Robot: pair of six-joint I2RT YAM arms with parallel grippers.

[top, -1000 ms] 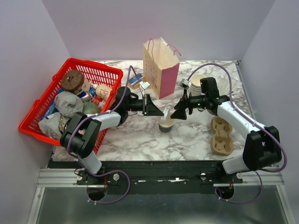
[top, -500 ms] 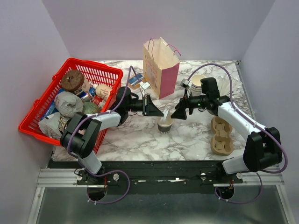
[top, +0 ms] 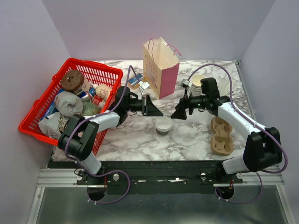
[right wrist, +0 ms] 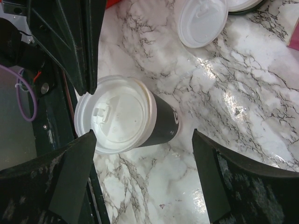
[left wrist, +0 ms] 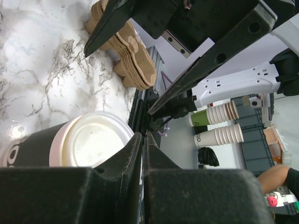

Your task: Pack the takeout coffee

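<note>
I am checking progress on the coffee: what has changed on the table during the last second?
The white lid, earlier tilted over the takeout coffee, now lies flat on it. The left gripper, apart from the cup, has stayed shut. The right gripper stayed open nearby; the cup slid slightly left and toward the front.

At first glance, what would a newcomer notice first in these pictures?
The red basket crammed with groceries at the left edge of the table stands out first, then the pink and cream paper bag upright at the back. Between the two arms, the takeout coffee stands lidded on the marble.
</note>
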